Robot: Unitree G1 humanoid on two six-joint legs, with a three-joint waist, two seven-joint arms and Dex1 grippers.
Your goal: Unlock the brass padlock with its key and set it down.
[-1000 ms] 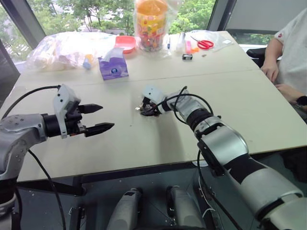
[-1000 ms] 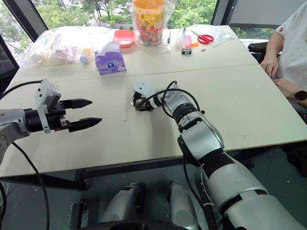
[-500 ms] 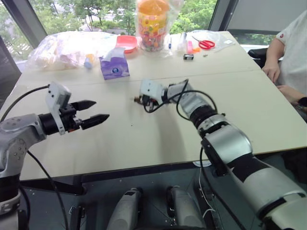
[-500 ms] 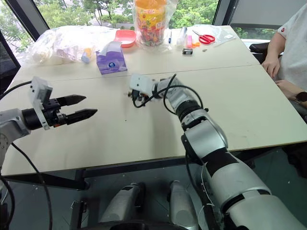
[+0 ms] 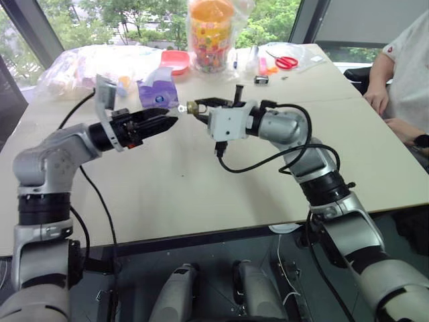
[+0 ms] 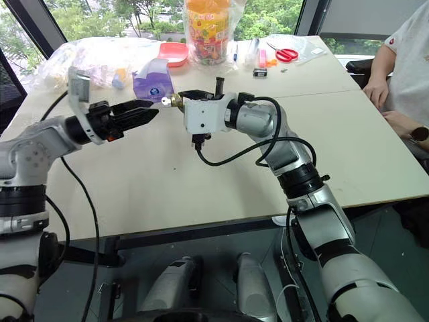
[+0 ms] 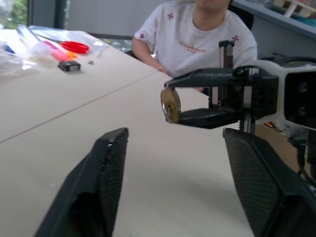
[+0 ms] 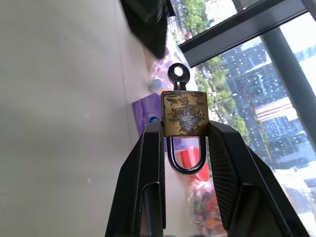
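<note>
My right gripper [image 8: 183,129] is shut on the brass padlock [image 8: 183,113] and holds it in the air above the table [image 5: 201,188]. The lock's body sits pinched between both fingers, its silver shackle pointing back into the gripper. The key [image 8: 178,76] is in the padlock and sticks out past the fingertips. In the head views the padlock [image 5: 194,106] and key [image 5: 181,106] point at my left gripper [image 5: 167,119]. That gripper is open, level with the key and a short way from it. In the left wrist view the padlock [image 7: 171,104] hangs ahead of the open left gripper [image 7: 175,133].
At the far side of the table stand a purple tissue pack [image 5: 159,94], a candy jar [image 5: 211,33], a red bowl [image 5: 175,60], plastic bags [image 5: 80,67], red scissors [image 5: 287,62] and a small black clip [image 5: 261,80]. A person [image 5: 402,74] sits at the right edge.
My right gripper has lifted the padlock off the table and rolled over. My left gripper has risen and moved in towards the key, its fingers narrower than before.
</note>
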